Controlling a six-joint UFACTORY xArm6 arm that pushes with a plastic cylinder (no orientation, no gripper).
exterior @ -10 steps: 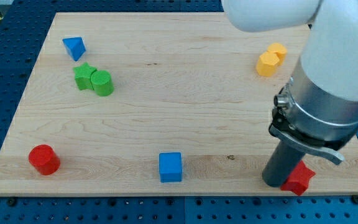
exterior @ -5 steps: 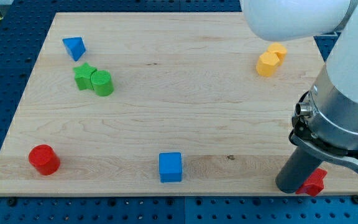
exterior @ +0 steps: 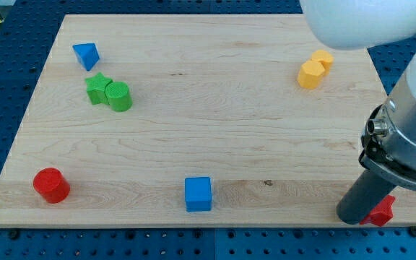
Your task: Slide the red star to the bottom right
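The red star point(exterior: 381, 211) lies at the board's bottom right corner, partly hidden behind my rod. My tip point(exterior: 354, 219) rests on the board just to the view's left of the star, touching it or nearly so. The large white and grey arm body fills the view's right side above it.
A blue cube point(exterior: 198, 193) sits at the bottom middle. A red cylinder point(exterior: 51, 185) is at the bottom left. A green star point(exterior: 97, 89), a green cylinder point(exterior: 119, 96) and a blue triangle point(exterior: 86, 55) are at the upper left. Two yellow blocks point(exterior: 315, 69) are at the upper right.
My tip and the red star have moved to the view's right along the bottom edge, towards the corner. The other blocks have not moved.
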